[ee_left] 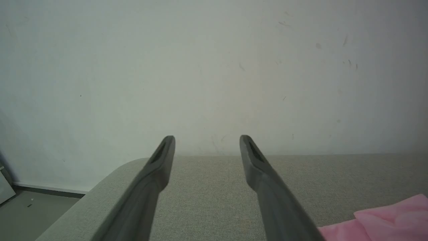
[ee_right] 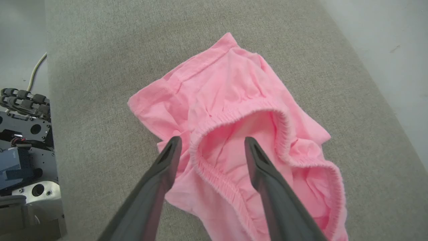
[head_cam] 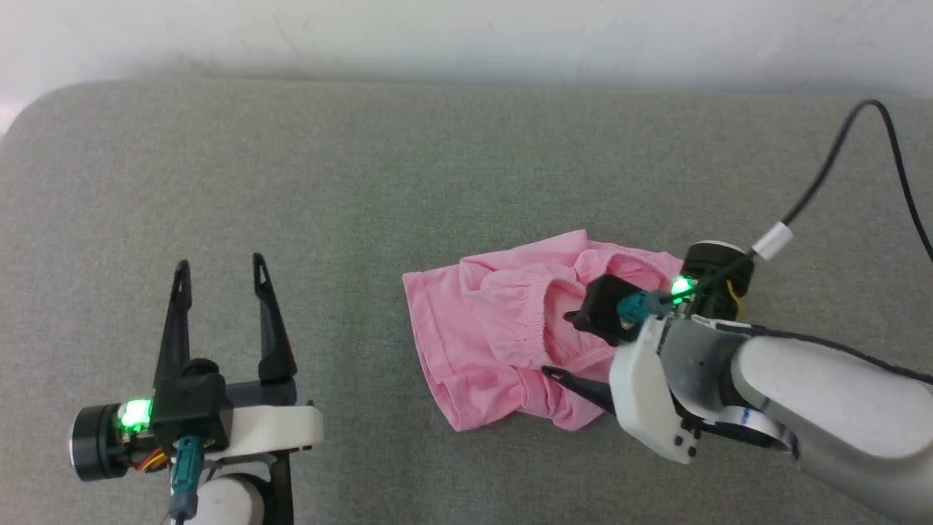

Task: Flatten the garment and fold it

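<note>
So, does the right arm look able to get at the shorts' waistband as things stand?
Probably yes. The right gripper is open, its fingers straddling the waistband of the pink shorts with nothing between; the left gripper sits well aside over the grey cushion.

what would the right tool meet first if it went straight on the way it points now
Most likely the garment: the open right tool points at its waistband, though the height above it is unclear.

The shorts are plain light pink. The cushion under them is a speckled grey-green weave; the wall beyond them is off-white. The left gripper and right gripper are dark grey, with green lights.
</note>
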Motion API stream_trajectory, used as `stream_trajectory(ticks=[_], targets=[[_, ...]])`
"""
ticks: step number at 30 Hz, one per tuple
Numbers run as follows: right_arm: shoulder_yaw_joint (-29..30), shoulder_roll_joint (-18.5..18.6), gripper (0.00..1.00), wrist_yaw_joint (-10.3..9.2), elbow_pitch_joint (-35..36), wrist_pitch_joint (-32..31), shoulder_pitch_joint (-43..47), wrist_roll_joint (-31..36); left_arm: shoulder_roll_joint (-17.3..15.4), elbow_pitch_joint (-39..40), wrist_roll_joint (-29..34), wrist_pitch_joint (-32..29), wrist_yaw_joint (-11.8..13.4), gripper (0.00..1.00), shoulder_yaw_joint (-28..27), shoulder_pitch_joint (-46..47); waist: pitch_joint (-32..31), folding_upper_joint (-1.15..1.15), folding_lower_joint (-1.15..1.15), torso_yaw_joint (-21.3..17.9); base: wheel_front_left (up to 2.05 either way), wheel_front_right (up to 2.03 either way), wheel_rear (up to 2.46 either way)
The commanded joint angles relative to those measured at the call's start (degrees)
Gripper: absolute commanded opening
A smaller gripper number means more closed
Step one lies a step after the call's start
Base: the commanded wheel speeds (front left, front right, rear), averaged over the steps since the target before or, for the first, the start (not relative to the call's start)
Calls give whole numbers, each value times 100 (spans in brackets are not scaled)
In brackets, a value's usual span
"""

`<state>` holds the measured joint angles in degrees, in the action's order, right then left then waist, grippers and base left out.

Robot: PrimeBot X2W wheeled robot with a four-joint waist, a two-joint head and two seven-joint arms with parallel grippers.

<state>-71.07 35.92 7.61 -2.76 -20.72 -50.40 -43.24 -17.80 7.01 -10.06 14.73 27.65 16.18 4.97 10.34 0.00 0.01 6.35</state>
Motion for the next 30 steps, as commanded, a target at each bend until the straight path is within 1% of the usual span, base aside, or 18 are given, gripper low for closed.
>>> stream_trajectory(ticks=[1, 5, 9, 10, 11, 13, 16, 18, 19, 20, 23, 25, 28, 30], targets=[[-50, -140, 100, -12, -86, -11, -75, -212, 97, -21, 80, 27, -77, 100, -67, 60, 206, 0, -1, 145, 0, 0, 0], [-156, -414, 100, -12, -561, -8, -276, -438, 385, -85, 243, 27, -309, 100, -187, 189, 403, 0, -1, 278, 0, 0, 0], [-196, -683, 100, -12, -1112, 329, -332, -457, 632, -148, 379, 27, -500, 100, -275, 277, 522, 0, -1, 373, 0, 0, 0], [-203, -738, 43, -12, -1180, 443, -324, -496, 683, -171, 403, 27, -543, 100, -298, 284, 533, 0, -1, 380, 0, 0, 0], [-207, -768, 0, -12, -1242, 562, -329, -507, 728, -187, 429, 27, -582, 100, -325, 286, 540, 0, -1, 382, 0, 0, 0], [-216, -763, 0, -12, -1297, 756, -352, -486, 799, -212, 469, 27, -645, 100, -404, 259, 522, 0, -1, 351, 0, 0, 0], [-216, -631, 0, -12, -1279, 1274, -409, -359, 865, -250, 516, 27, -722, 100, -547, 177, 431, 0, -1, 253, 0, 0, 0], [-62, -526, 0, -12, -1125, 1761, -326, -623, 887, -266, 541, 27, -767, 100, -652, 97, 331, 0, -1, 140, 0, 0, 0], [-62, -526, 0, -12, -1125, 1761, -326, -623, 887, -266, 541, 27, -767, 100, -652, 97, 331, 0, -1, 140, 0, 0, 0], [52, -427, 0, -12, -1023, 1966, -267, -793, 896, -267, 556, 27, -791, 100, -695, 55, 285, 0, -1, 89, 0, 0, 0], [397, 65, 0, -12, -777, 2430, -111, -933, 917, -249, 601, 27, -856, 100, -819, -63, 158, 0, -1, -100, 0, 0, 0], [673, 438, 0, -12, -677, 2604, 106, -1049, 931, -238, 632, 27, -889, 100, -885, -146, 88, 0, -1, -230, 0, 0, 0], [1040, 1033, 0, -12, -681, 2666, 536, -1151, 959, -225, 663, 27, -955, 100, -952, -244, 18, 0, -1, -428, 0, 0, 0], [1244, 1409, 0, -12, -853, 2652, 844, -1094, 974, -226, 690, 27, -1010, 100, -968, -271, 13, 0, -1, -531, 0, 0, 0]])
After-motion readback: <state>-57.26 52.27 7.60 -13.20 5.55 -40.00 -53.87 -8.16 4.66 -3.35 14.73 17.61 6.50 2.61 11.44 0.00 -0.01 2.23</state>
